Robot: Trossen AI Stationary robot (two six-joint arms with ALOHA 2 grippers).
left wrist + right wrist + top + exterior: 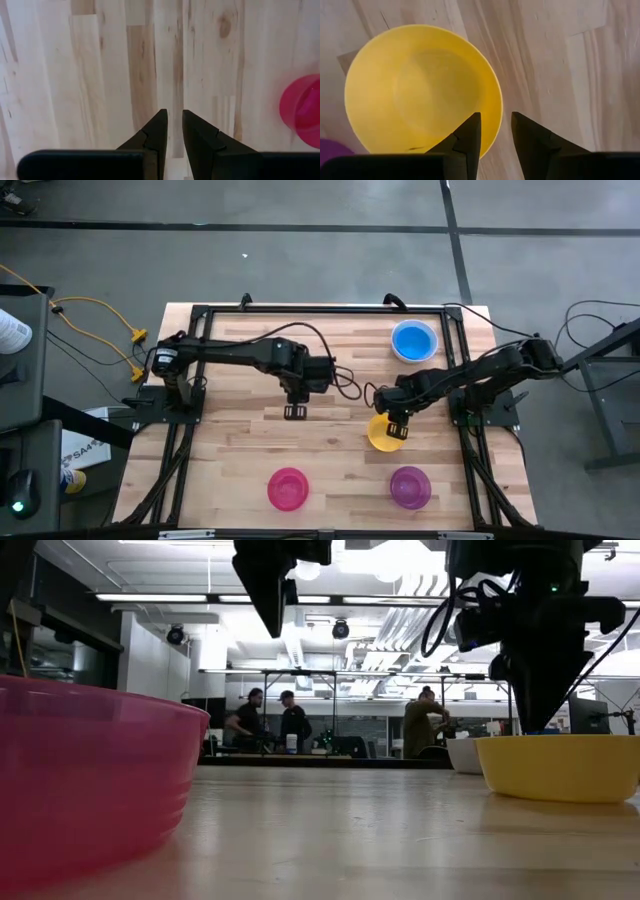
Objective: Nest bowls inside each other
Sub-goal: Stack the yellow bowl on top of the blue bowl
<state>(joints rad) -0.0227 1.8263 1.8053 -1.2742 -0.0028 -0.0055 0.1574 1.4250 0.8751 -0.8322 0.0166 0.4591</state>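
Nesting has begun, judging by the layout: the blue bowl sits inside a white one, the others alone on the table (pixel 240 370). Count from above: five bowls, one each of blue (pixel 414 340) and white at far right, yellow (pixel 380 436) at right-centre, pink (pixel 288 488) near centre, and purple (pixel 410 486) near right (a pale bowl (pixel 466 754) shows behind the yellow one in the low view). Right gripper (pixel 396 426) straddles the yellow bowl's rim, fingers parted, one inside and one outside, not yet clamped. Left gripper (pixel 295 411) hovers mid-table over bare wood, fingers slightly apart, holding nothing. The yellow, pink and purple bowls remain to be stacked.
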